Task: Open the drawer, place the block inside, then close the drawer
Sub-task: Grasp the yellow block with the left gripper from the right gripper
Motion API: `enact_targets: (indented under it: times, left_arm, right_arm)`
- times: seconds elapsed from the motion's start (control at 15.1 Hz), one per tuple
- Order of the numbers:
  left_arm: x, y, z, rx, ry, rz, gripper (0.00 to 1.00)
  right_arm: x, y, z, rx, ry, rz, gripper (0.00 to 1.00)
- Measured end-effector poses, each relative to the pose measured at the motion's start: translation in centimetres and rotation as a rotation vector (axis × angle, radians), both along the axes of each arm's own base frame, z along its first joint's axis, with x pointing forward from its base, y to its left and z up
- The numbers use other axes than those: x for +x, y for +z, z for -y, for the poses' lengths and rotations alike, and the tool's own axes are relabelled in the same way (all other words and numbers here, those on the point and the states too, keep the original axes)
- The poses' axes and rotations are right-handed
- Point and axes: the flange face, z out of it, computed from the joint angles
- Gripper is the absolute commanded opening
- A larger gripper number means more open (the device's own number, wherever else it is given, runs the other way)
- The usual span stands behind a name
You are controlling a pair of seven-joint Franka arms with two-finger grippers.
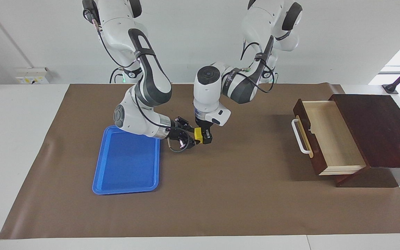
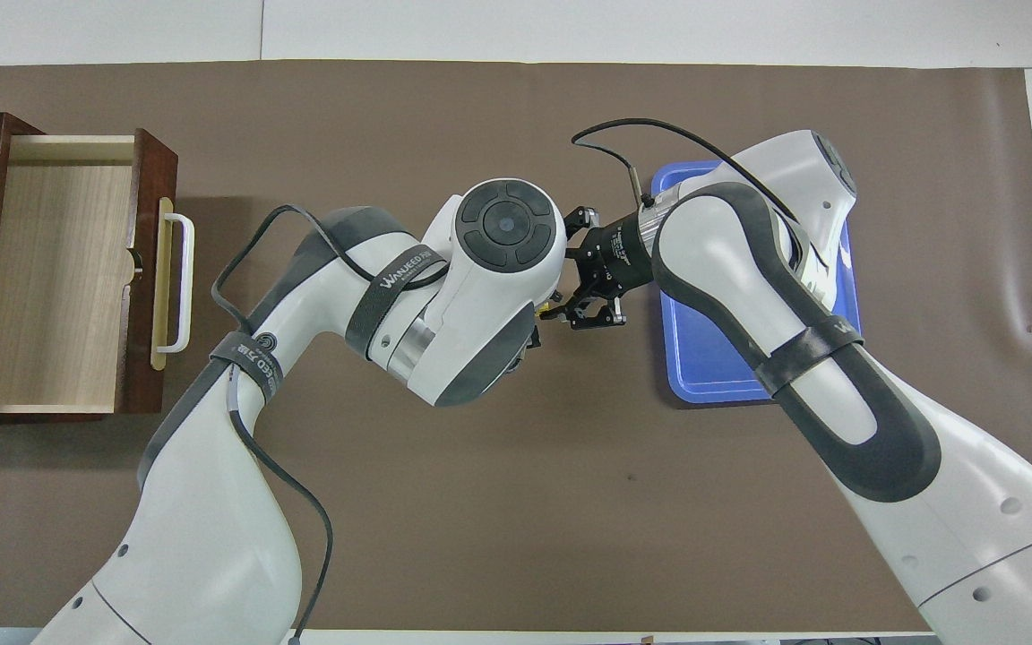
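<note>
The small yellow block (image 1: 198, 134) is held in the air over the brown mat, beside the blue tray. My left gripper (image 1: 203, 136) points straight down and is shut on it. My right gripper (image 1: 190, 139) reaches in at a slant from the tray's side, with its tip right against the block. In the overhead view only a sliver of the block (image 2: 552, 310) shows, between the left wrist and the right gripper (image 2: 574, 300). The dark wooden drawer (image 1: 328, 139) stands pulled open at the left arm's end of the table, its pale inside bare and its white handle (image 1: 299, 136) toward the middle.
The flat blue tray (image 1: 127, 163) lies on the mat under the right arm's wrist, with nothing in it. The drawer's dark box (image 1: 384, 128) sits at the mat's edge. Brown mat lies bare between the grippers and the drawer.
</note>
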Motion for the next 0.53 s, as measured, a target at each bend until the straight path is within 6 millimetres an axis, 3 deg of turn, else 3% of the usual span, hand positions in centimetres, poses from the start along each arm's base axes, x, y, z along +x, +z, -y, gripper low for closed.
enact_targets:
  times: [0.53]
  left_arm:
    - [0.17, 0.18, -0.31, 0.006, 0.001, -0.003, 0.0]
  right_arm:
    - [0.23, 0.36, 0.43, -0.002, -0.02, -0.006, 0.9]
